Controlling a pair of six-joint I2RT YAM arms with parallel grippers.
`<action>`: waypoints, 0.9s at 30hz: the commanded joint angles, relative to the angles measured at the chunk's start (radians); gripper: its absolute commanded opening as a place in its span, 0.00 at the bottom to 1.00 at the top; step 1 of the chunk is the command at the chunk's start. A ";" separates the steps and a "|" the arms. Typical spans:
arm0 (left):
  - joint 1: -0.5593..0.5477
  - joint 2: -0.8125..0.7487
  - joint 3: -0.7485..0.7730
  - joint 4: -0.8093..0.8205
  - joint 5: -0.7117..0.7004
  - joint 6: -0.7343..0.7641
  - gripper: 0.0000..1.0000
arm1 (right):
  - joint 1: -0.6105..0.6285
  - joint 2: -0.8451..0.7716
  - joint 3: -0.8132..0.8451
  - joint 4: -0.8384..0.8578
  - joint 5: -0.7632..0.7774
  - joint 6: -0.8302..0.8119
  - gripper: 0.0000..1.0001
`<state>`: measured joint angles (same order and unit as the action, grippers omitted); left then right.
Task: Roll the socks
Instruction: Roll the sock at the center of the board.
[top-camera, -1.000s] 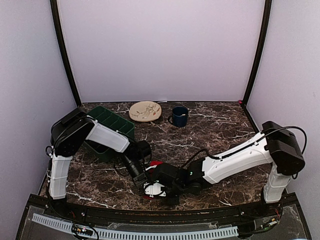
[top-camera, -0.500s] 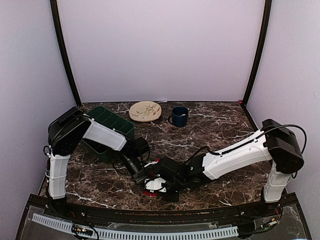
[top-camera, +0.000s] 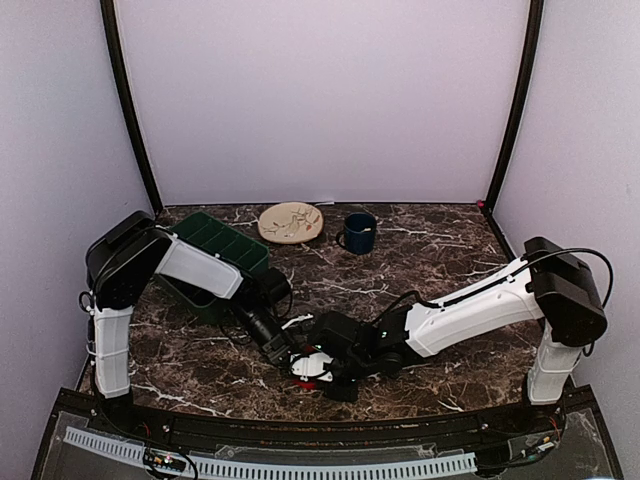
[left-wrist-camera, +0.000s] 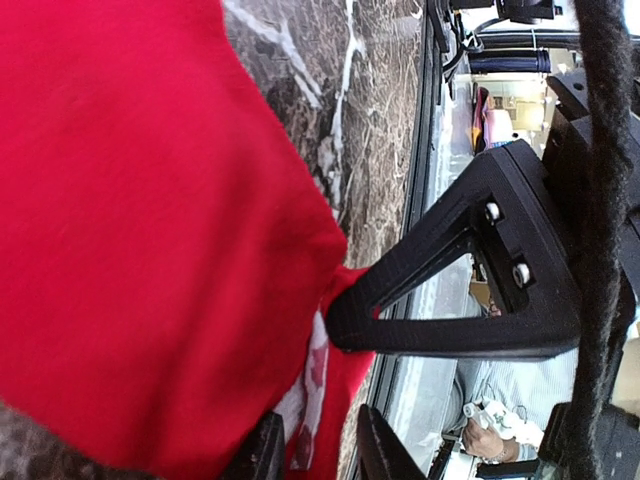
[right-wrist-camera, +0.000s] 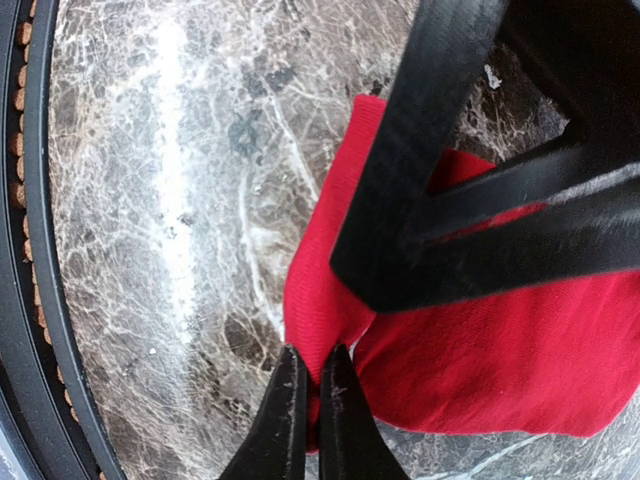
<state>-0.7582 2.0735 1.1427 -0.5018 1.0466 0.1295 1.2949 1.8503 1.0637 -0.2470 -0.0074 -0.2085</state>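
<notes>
Bearing red socks, dark veined marble table; lilac walls — black posts.

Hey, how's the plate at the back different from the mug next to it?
The plate is pale tan with a faint pattern; the mug is dark blue. The plate lies flat and wide; the mug stands upright and has a handle. Both sit near the back of the table, not touching.

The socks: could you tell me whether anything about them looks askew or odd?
Nothing damaged; the socks lie bunched, not flat, on the marble table, with one fold pinched in the shut right pincer.
</notes>
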 joint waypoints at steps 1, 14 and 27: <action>0.038 -0.018 -0.046 0.007 -0.160 0.009 0.28 | -0.009 0.035 -0.039 -0.097 -0.017 0.011 0.00; 0.089 -0.121 -0.108 0.016 -0.240 -0.003 0.28 | -0.050 0.034 -0.020 -0.118 -0.117 0.037 0.00; 0.104 -0.222 -0.160 0.090 -0.349 -0.044 0.28 | -0.125 0.045 0.011 -0.161 -0.334 0.066 0.00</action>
<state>-0.6632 1.8866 1.0149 -0.4347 0.8005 0.0959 1.1900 1.8530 1.0737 -0.3038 -0.2554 -0.1608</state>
